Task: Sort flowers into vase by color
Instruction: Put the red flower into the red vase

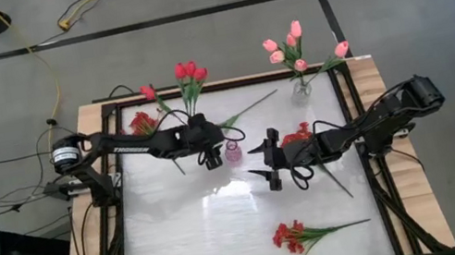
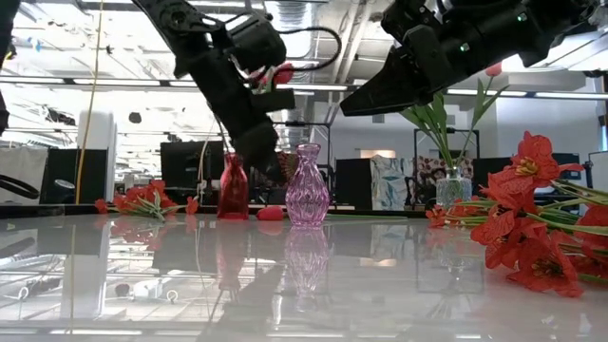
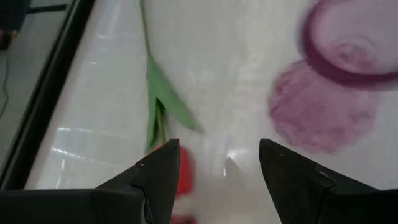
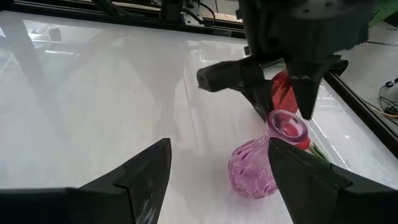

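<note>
A red tulip (image 3: 181, 177) lies on the table next to the pink vase (image 1: 233, 152), its green stem (image 3: 155, 93) running toward the far side. My left gripper (image 1: 210, 159) is open and points down over the tulip head, with one finger (image 3: 158, 171) right by it. Whether it touches, I cannot tell. My right gripper (image 1: 251, 163) is open and empty, hovering to the right of the pink vase (image 4: 255, 165). Red tulips (image 1: 189, 71) stand at the far side. Pink tulips (image 1: 293, 45) stand in a clear vase (image 1: 300, 89).
A red vase (image 2: 234, 187) stands left of the pink vase (image 2: 308, 185). Red blossom bunches lie at the far left (image 1: 142, 122), under my right arm (image 1: 299, 134) and near the front edge (image 1: 291, 233). A single tulip (image 1: 148, 93) leans at the far edge.
</note>
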